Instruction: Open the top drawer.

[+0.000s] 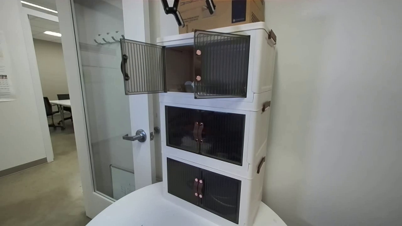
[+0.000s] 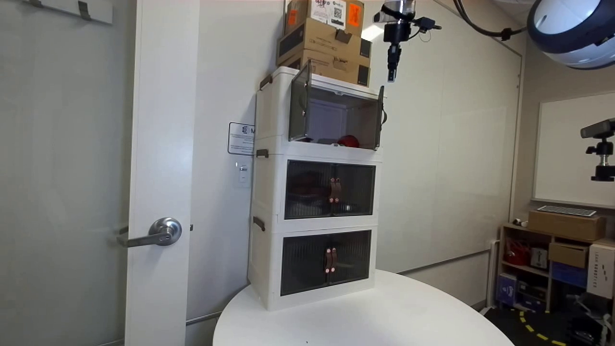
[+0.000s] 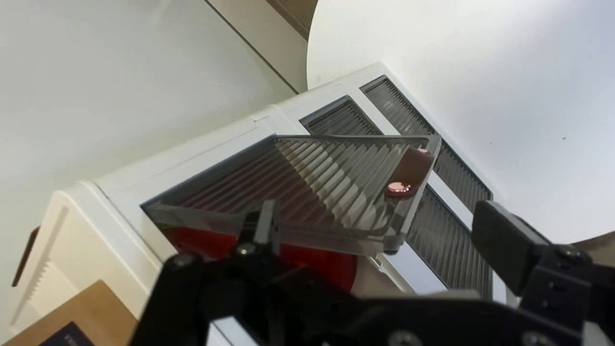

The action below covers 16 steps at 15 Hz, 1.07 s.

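Black and near, the gripper hangs with its jaws wide apart and nothing between them, away from the two doors, perhaps so as not to push them back. The top drawer, uppermost in the cabinet on the tabletop, is open: each door, fixed at its outer edge, stands outward. I judge the opening done.

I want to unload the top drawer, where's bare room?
Free: white tabletop in front of the cabinet; for a hand, probably between open doors of the top drawer, which holds a red object. Crowded: cabinet top, stacked with boxes.
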Each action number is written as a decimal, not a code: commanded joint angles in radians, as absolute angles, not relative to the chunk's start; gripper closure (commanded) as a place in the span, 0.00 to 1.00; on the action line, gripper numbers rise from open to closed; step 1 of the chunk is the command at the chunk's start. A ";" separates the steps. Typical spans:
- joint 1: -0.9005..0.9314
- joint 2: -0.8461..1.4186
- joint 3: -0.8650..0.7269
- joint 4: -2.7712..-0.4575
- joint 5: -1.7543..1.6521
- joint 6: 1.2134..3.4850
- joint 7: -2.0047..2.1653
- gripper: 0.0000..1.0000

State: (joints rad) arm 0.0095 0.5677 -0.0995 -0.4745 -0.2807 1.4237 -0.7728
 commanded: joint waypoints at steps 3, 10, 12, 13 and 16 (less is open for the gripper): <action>-0.013 0.547 -0.052 -0.439 -0.171 1.518 -0.587 0.00; -0.011 0.560 -0.085 -0.449 -0.181 1.610 -0.194 0.00; -0.021 0.572 -0.069 -0.461 -0.151 1.616 -0.132 0.00; -0.021 0.585 -0.067 -0.465 -0.144 1.626 -0.113 0.00; -0.028 0.642 -0.047 -0.421 -0.103 1.600 -0.110 0.00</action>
